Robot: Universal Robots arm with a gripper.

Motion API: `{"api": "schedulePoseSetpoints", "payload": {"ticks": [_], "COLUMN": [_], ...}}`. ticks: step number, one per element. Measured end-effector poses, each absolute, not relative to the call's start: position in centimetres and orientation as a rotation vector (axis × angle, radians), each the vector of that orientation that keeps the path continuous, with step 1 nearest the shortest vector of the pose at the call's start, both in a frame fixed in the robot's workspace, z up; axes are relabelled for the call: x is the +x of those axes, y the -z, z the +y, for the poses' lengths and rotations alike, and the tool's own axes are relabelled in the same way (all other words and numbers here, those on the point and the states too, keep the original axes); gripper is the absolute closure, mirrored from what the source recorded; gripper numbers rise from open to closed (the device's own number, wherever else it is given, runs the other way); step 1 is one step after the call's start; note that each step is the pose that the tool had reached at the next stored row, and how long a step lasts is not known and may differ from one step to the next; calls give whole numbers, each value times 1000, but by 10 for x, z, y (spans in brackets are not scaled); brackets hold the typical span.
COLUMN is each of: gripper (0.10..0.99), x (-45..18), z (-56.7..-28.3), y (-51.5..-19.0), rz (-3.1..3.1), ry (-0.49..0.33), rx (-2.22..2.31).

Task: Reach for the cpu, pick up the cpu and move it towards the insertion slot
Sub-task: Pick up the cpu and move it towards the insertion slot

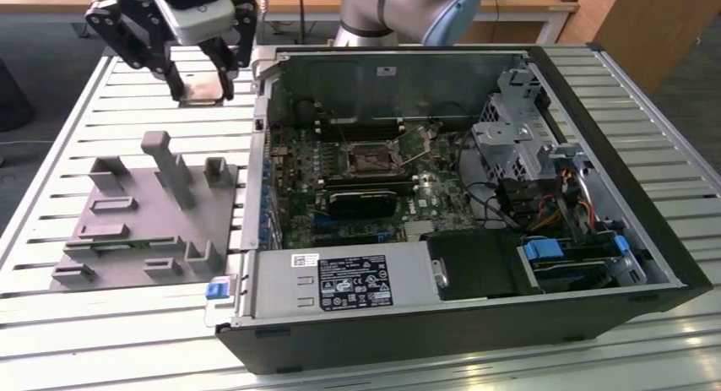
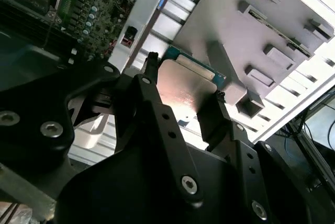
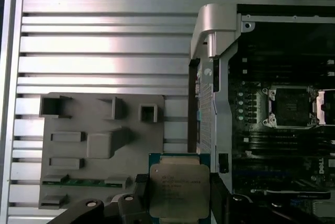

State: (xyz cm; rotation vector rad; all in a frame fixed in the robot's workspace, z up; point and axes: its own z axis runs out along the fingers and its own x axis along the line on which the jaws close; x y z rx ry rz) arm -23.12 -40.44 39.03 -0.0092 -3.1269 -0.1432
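My gripper is shut on the cpu, a flat square chip with a silver top, and holds it in the air over the slatted table, beyond the grey fixture and on the exterior view's left of the open computer case. In both wrist views the cpu sits between the two black fingers, its silver face showing, with the gripper clamped on its sides. The insertion slot, a dark square socket in a silver frame, lies on the green board inside the case, well apart from the cpu.
A grey fixture plate with raised blocks lies on the table beside the case. The case wall stands between the gripper and the board. A black module, the power supply and the drive cage surround the socket.
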Motion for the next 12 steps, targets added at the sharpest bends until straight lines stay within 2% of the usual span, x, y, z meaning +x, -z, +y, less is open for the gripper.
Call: {"api": "schedulePoseSetpoints", "payload": {"ticks": [12], "gripper": [541], "x": [-193], "z": [-399], "y": [-388], "rz": [-3127], "ry": [143], "rx": [-19]}}
